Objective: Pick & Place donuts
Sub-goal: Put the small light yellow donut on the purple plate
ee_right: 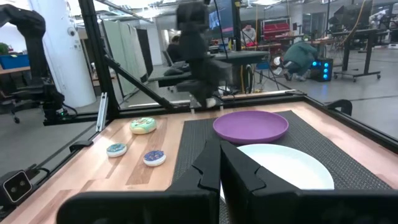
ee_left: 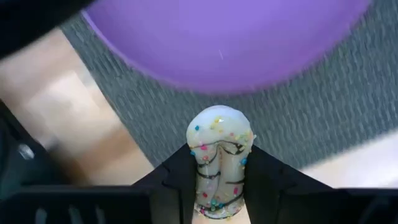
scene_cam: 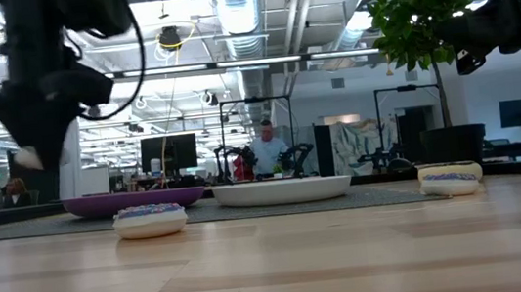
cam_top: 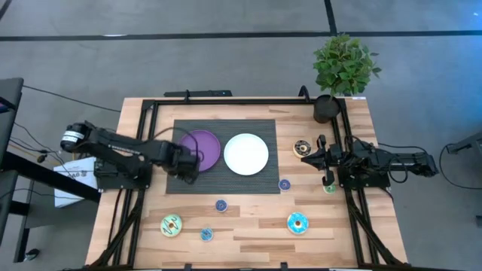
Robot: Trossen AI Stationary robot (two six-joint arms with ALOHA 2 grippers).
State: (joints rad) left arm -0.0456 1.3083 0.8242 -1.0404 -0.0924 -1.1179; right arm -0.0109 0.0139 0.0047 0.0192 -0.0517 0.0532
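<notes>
One cream donut (ee_left: pixel 219 163) with coloured sprinkles is being clamped between the jaws of the left gripper (cam_top: pixel 188 172), just beside the purple plate (cam_top: pixel 202 149). The right gripper (cam_top: pixel 307 159) is being kept well apart from that plate, jaws pressed together.

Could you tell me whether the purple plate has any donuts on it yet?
Empty. The high view shows the purple plate bare, and the left gripper holds a cream sprinkled donut near its rim, not yet set down.

Left claw (ee_left: pixel 221 180) grips cream donut (ee_left: pixel 220 152) near purple plate (ee_left: pixel 224 40).
</notes>
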